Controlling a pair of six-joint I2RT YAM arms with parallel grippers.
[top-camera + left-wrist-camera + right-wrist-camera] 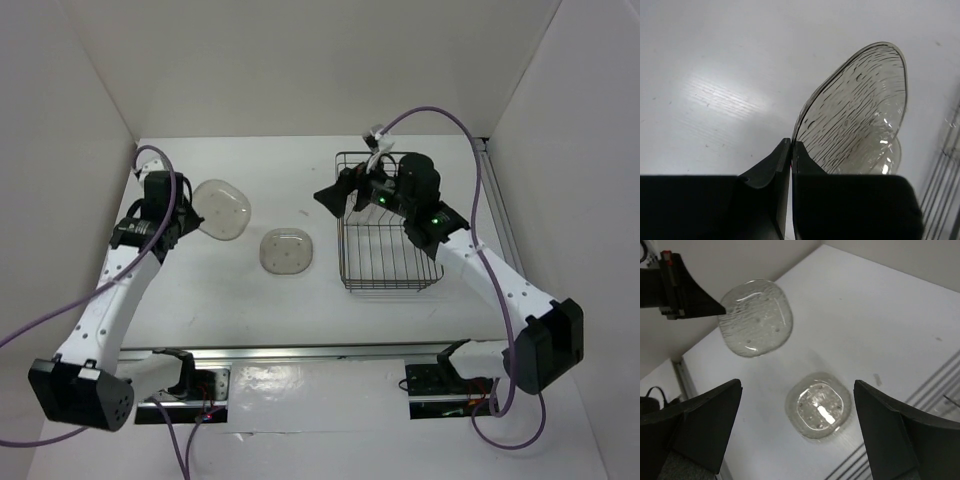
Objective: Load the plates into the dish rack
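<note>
Tabletop point(200, 300): one rack point(395, 287), two plates point(286, 251), one pinched by left hand point(791, 143); right hand point(332, 198) spread

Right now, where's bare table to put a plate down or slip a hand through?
Free: table between the lying plate and the near rail; also the far strip behind it. Crowded: rack far end under the open right gripper; left gripper pinches the lifted plate.

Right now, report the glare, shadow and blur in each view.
Top view: even light, soft shadows, all sharp. Left wrist view: a pale sheen on the table; the held plate shows crisp ripples; the left fingers are black, detail lost. Right wrist view: a white glint on the lying plate; the right fingers are dark and soft-edged.
</note>
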